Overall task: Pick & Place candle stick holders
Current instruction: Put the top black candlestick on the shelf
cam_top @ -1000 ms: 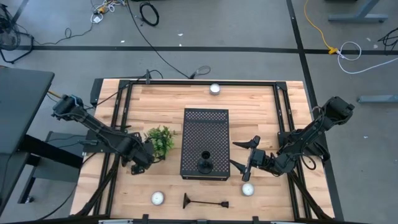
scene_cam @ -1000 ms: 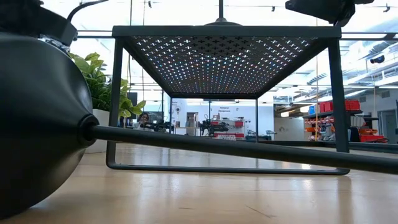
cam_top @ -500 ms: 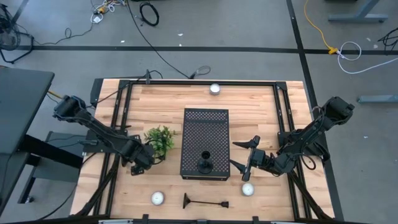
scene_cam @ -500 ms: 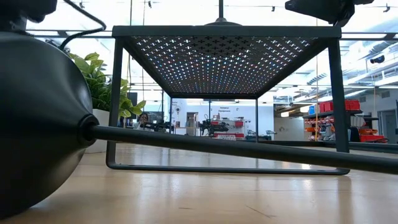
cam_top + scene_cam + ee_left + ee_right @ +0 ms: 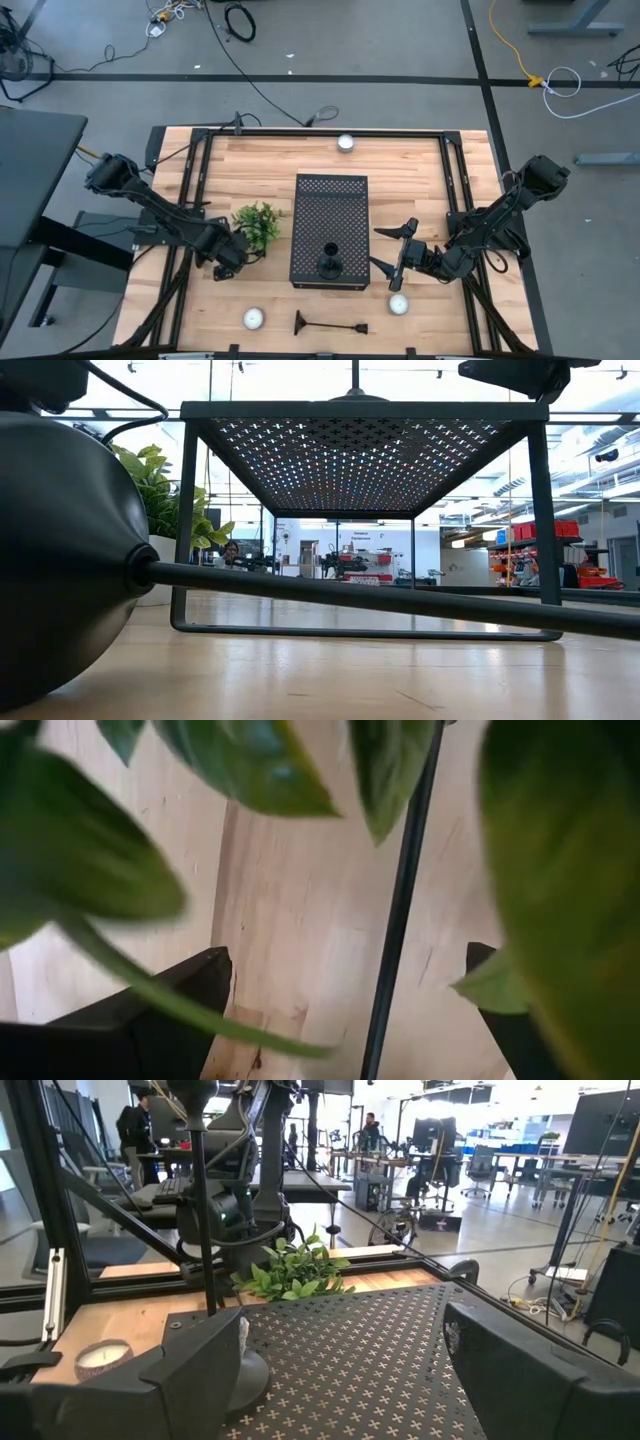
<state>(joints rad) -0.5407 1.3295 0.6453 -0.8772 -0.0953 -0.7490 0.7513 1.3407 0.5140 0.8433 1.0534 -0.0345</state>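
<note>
One candle stick holder stands on the black box, another lies on the table. Right gripper spread apart beside the box. Left gripper at the plant, fingers parted, empty.

Wooden table; on it: perforated box; plant; three candles; lying holder

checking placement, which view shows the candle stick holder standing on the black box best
The high view: the upright holder is seen whole on the perforated box. The right wrist view shows only its base and stem; the low view only its base and lower stem; the left wrist none.
</note>
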